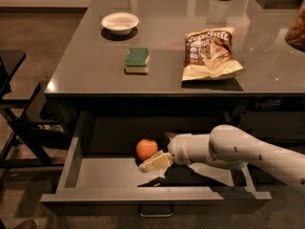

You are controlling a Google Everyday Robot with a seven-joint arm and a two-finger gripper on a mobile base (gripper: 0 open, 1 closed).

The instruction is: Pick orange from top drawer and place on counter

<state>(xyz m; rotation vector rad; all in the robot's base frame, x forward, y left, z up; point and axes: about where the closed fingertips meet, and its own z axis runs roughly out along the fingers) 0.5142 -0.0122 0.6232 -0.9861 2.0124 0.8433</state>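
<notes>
The cream gripper (156, 161) is held in the grey metal top drawer (71, 162), at 4 o'clock of the round orange fruit (146, 149); it is open.

Single view, high in front, angled down over counter (95, 70) into top drawer (143, 196); gripper (153, 162) inside it, lower centre.

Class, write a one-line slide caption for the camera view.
Gripper inside the open top drawer, beside the orange; sponge, bowl, chip bag on the counter.
</notes>
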